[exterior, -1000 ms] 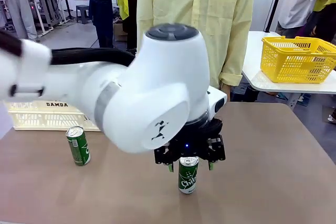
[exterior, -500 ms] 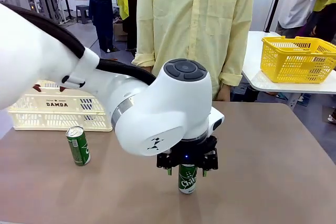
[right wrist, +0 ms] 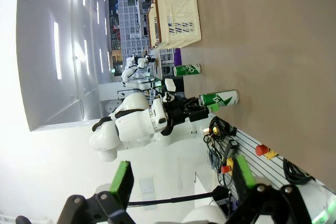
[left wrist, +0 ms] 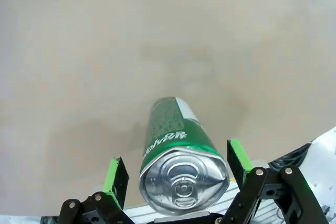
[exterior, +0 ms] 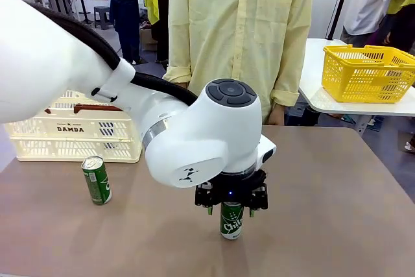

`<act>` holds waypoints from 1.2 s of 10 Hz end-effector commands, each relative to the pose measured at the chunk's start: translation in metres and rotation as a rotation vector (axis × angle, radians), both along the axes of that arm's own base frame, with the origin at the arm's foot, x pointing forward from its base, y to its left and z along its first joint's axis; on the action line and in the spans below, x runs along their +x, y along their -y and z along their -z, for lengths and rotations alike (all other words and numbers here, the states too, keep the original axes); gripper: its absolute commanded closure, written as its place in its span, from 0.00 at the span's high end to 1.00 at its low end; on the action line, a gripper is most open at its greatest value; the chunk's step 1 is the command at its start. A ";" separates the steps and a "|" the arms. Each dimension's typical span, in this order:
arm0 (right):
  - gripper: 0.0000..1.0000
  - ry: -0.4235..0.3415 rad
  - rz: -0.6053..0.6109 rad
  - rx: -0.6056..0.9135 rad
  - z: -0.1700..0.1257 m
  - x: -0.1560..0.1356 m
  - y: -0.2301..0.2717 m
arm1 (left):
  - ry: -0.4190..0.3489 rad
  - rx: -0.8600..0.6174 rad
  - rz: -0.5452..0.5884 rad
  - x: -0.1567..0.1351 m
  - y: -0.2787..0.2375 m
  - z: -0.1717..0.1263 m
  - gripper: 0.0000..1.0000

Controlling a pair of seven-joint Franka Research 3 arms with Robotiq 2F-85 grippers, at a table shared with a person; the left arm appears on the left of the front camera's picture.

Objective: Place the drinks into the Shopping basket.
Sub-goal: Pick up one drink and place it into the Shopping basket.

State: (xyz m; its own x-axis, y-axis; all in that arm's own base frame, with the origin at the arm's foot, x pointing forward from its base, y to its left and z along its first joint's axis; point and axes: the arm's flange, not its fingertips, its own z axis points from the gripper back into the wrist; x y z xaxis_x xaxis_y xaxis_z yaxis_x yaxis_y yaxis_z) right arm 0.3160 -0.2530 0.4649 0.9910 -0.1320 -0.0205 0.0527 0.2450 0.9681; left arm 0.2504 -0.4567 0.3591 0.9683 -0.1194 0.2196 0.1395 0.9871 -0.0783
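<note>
Now at the grasp step, as judged. Left pincer (exterior: 231, 211) down over a green can (exterior: 231, 224), upright on the tabletop (exterior: 337, 212), toward the robot's side and a little right of the middle. Pads (left wrist: 113, 176) apart, one on each side of the can's upper body. Sliver of a gap on one side in the left wrist view, so not clamped yet by the look of it. Right pincer (right wrist: 182, 179) wide apart, holding nothing, well away from the cans.

Second green can (exterior: 96, 180) upright, well off to the left, just in front of the shopping basket (exterior: 71, 141) at the far left of the tabletop.

Handling, as judged: thin aluminium, light if empty, weightier if full; cannot tell which, though tab apparently unopened. Smooth printed wall, likely slippery. Stiff near the rim, easy to dent mid-body under a hard squeeze. Best taken across the upper body just below the silver top, with moderate force, and kept vertical on the lift. Tall and slim, so easily tipped by a sideways nudge.

Hidden or doubtful: can top masked by the wrist in the front view; basket's upper part and interior behind the left arm, contents not to be made out; lettering on the cans not fully readable. Person (exterior: 246, 30) standing at the far side, taking no part as far as seen.
</note>
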 end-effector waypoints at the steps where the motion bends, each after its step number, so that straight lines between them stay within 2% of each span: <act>1: 1.00 -0.018 -0.007 -0.007 -0.005 -0.002 0.000 | -0.008 0.011 -0.019 0.019 0.031 0.016 1.00; 5: 1.00 -0.018 -0.007 -0.007 -0.005 -0.002 0.000 | 0.000 0.021 -0.017 0.024 0.034 0.017 1.00; 6: 1.00 -0.018 -0.007 -0.007 -0.005 -0.002 0.000 | 0.000 0.026 -0.017 0.025 0.034 0.017 0.42; 7: 1.00 -0.018 -0.007 -0.007 -0.005 -0.002 0.000 | -0.001 0.030 -0.015 0.025 0.033 0.017 0.00; 12: 1.00 -0.018 -0.007 -0.007 -0.005 -0.002 0.000 | -0.043 0.042 -0.034 0.025 0.024 0.015 0.00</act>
State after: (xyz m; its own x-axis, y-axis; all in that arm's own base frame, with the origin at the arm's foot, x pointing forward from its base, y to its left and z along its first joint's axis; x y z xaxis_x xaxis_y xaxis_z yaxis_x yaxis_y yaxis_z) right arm 0.3160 -0.2530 0.4649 0.9910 -0.1319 -0.0206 0.0528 0.2450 0.9681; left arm 0.2737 -0.4684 0.3565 0.9766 -0.1107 0.1846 0.1235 0.9906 -0.0593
